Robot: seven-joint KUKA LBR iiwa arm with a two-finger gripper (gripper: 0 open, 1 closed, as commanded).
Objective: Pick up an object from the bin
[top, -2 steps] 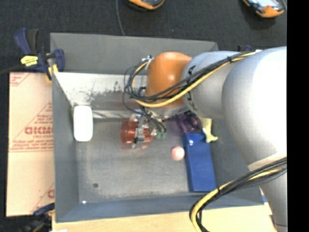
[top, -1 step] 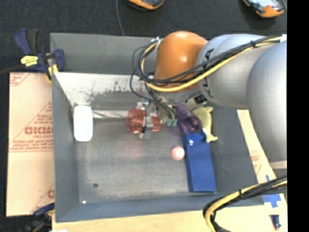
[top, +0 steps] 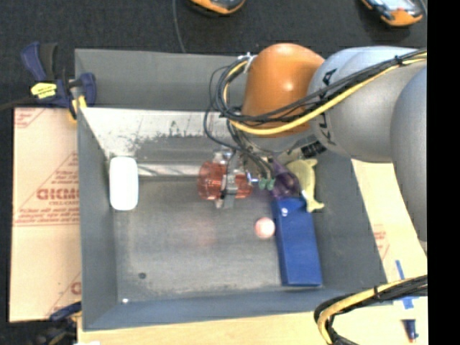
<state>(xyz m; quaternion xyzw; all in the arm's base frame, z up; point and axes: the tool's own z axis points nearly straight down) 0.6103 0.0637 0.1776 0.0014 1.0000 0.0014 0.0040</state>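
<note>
The gripper [top: 230, 187] hangs over a red see-through thing [top: 210, 180] at the middle of the bin [top: 180, 264], nearer its far wall. Whether the claw is spread or pinching cannot be told. A pink ball [top: 264, 227] and a blue box [top: 298, 246] lie near the right wall, and a white block [top: 123, 182] lies by the left wall.

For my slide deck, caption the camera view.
The gripper at a central red translucent object; white bar left, pink ball and blue box right.

1. I see a rounded block [top: 122, 182] lying alone at the left of the bin [top: 97, 250].
2. The gripper [top: 228, 191] sits mid-bin, with a cup-like thing [top: 212, 180] just left of it.
3. Nearer and to the right, a small ball [top: 264, 227] lies just left of a long box [top: 298, 246].
</note>
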